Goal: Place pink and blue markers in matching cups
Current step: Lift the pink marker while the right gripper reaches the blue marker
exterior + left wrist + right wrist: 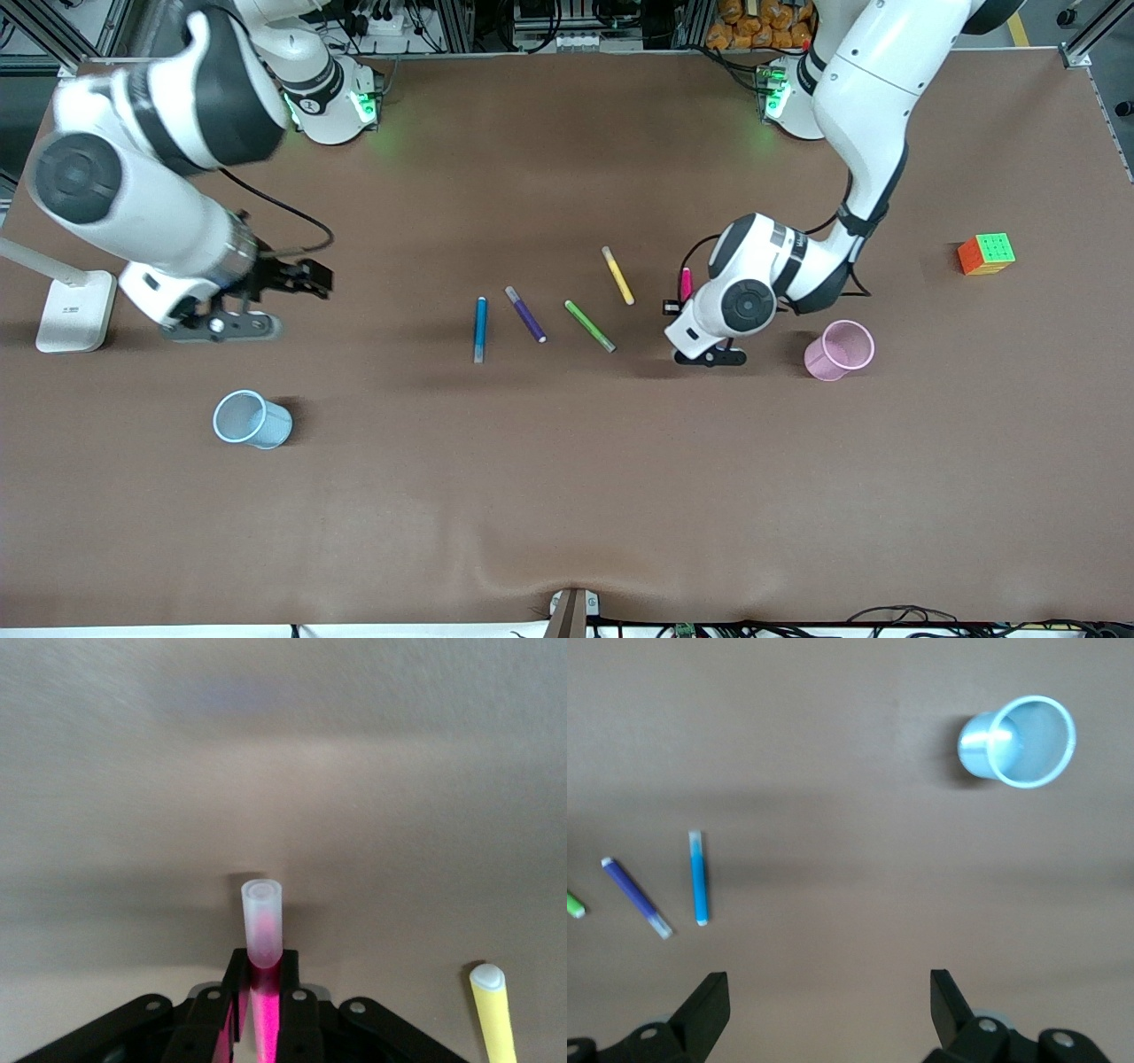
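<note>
My left gripper (678,304) is shut on the magenta-pink marker (685,283), low over the table beside the yellow pen. In the left wrist view the marker's pale end (262,912) sticks out past the closed gripper (263,970). The pale pink cup (840,350) stands close by, toward the left arm's end. The blue marker (480,329) lies flat mid-table and shows in the right wrist view (698,877). My right gripper (314,280) is open and empty (828,992), in the air between the blue marker and the light blue cup (252,419), which also shows in the right wrist view (1019,742).
A purple pen (525,314), a green pen (590,325) and a yellow pen (617,275) lie between the blue marker and my left gripper. A coloured cube (986,253) sits toward the left arm's end. A white lamp base (75,310) stands at the right arm's end.
</note>
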